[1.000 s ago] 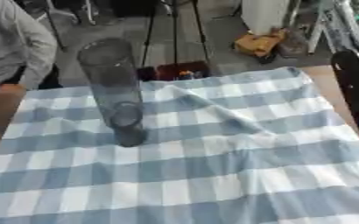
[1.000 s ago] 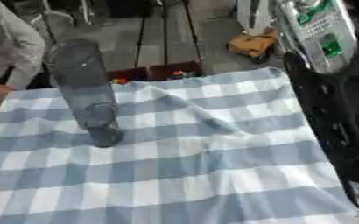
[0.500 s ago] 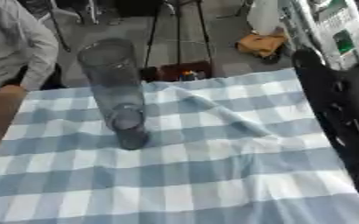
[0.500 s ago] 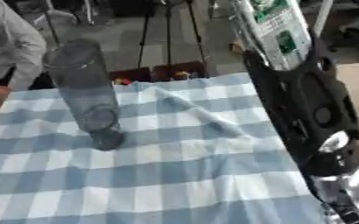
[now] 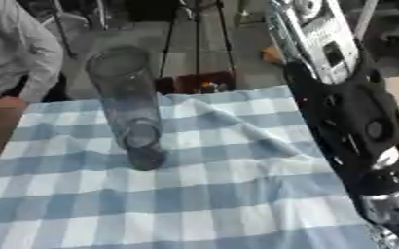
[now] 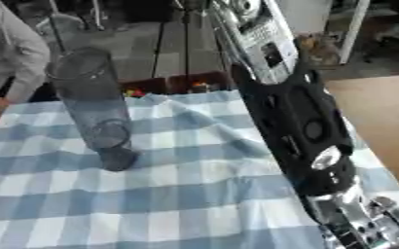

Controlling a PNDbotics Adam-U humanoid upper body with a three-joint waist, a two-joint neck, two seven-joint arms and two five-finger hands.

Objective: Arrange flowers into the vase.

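Glass, tall and clear, the vase stands upright on the checked cloth toward the table's far left corner. No flowers show anywhere. The right arm slants in along the table's right edge, well apart from the vase and to its right; its robot hand shows only partly, and whether its fingers are spread I cannot tell. The left hand is out of view.

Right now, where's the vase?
The vase stands upright on the checked cloth, left of centre in both eye views, well left of the right arm.
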